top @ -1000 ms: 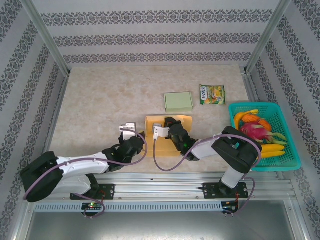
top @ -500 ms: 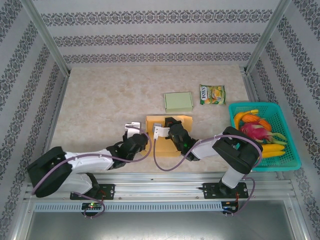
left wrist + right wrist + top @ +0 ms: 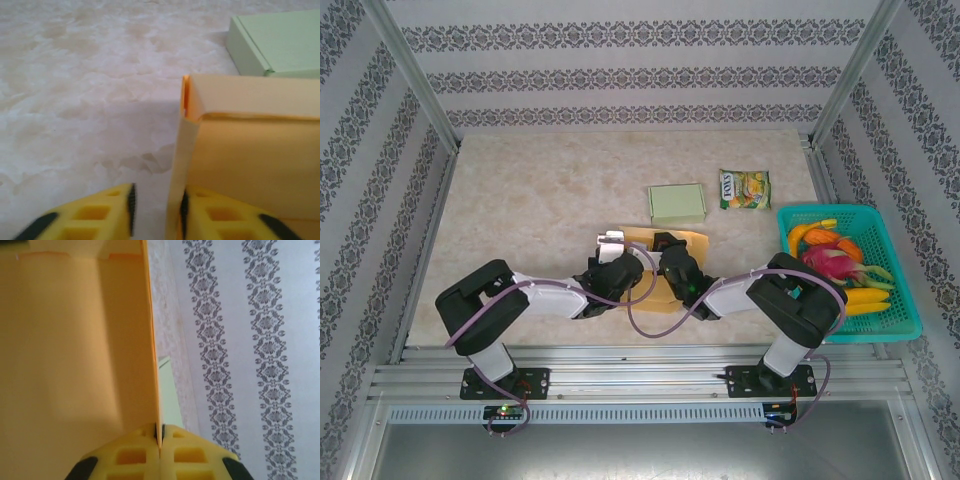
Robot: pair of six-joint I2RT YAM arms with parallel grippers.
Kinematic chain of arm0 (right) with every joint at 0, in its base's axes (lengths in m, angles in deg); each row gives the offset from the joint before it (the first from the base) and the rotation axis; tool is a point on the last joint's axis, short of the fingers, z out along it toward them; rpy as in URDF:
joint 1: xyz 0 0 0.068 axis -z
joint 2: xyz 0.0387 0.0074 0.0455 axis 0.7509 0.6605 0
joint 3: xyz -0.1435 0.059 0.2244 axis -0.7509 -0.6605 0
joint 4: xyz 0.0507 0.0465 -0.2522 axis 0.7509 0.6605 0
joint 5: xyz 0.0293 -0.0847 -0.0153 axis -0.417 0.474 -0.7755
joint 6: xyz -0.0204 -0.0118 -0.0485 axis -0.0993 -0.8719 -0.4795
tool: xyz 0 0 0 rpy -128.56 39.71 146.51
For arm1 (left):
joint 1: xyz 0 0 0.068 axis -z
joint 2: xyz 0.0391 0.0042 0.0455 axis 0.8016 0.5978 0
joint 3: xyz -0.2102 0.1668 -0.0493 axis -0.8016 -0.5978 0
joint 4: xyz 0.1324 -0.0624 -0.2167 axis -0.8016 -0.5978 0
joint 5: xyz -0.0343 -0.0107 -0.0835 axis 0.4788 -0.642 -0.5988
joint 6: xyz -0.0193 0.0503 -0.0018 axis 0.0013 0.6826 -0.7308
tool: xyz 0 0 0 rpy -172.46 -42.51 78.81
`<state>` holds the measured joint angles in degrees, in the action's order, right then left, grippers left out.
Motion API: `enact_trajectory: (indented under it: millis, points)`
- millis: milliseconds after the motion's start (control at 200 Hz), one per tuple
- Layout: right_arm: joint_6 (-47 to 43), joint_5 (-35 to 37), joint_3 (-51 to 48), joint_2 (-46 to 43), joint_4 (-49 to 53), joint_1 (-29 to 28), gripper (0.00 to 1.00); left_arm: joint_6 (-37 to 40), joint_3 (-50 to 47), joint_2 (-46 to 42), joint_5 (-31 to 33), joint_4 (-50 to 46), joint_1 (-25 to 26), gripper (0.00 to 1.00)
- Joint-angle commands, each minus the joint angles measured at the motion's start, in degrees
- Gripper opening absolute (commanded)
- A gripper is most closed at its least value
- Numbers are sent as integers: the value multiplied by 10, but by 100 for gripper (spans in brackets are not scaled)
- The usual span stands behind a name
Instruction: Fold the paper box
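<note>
I am working the paper box (image 3: 692,240) from both sides; it is sitting mid-table, directly between my two claws, half formed, with its walls standing up. The left gripper (image 3: 157,200) is standing narrow and straddling the box's left wall; the inner pad is lying against the card while the outer pad is showing a sliver of daylight, so I am judging it not yet pinched. The right gripper (image 3: 159,432) is clamped flat on the back wall's thin top edge.

I am expecting the card to be light and springy, stiff along a panel but quick to crease or buckle if squeezed mid-span; I am taking hold near a corner fold, on the edge, with gentle pressure, since the whole box will slide easily.

The left wrist camera is giving me the doubled corner flap just ahead of the claw and a green box (image 3: 280,40) lying beyond it; the right wrist camera is giving me the box's bare inside; the overhead is adding the fruit basket (image 3: 905,300) well off to the right claw's outer side.
</note>
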<state>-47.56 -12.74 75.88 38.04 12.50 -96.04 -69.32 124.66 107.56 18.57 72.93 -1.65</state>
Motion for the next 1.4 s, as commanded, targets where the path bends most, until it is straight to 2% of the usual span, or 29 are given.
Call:
enact_trajectory:
  millis: [0,95,215,295,375,460,595,724,809,924,1024,1079,1204,1394]
  points:
    - [13,-15,-18,12,81,-8,0,-58,26,8,99,-40,-21,14]
    - [18,-15,-18,12,80,-6,0,-74,23,7,99,-53,-30,0]
    - [32,-28,-17,11,74,-3,0,-33,-10,-9,54,8,-35,0]
    - [52,-48,-17,3,74,-3,3,-27,-16,-20,38,1,-35,0]
    - [70,-61,-22,-15,74,-4,18,-34,-21,-33,40,-10,-34,0]
    - [96,-73,-34,-52,82,-4,40,-43,-30,-49,49,-24,-35,0]
    - [148,-97,-54,-133,124,4,57,-40,-46,-78,52,-35,-35,0]
    - [213,-110,-77,-236,172,3,58,-39,-66,-103,48,-31,-36,0]
    - [301,-89,-84,-318,213,1,58,-39,-79,-122,42,-29,-36,0]
    - [520,-62,-33,-434,404,0,57,-46,-103,-158,25,-23,-36,0]
    - [726,-66,11,-483,531,0,52,-55,-126,-192,14,-21,-36,0]
    - [805,-86,24,-486,563,0,50,-56,-134,-205,8,-19,-36,0]
    - [898,-141,56,-447,566,-1,49,-53,-143,-210,2,-18,-36,0]
    - [935,-187,138,-332,557,-3,52,-63,-156,-213,3,-13,-36,0]
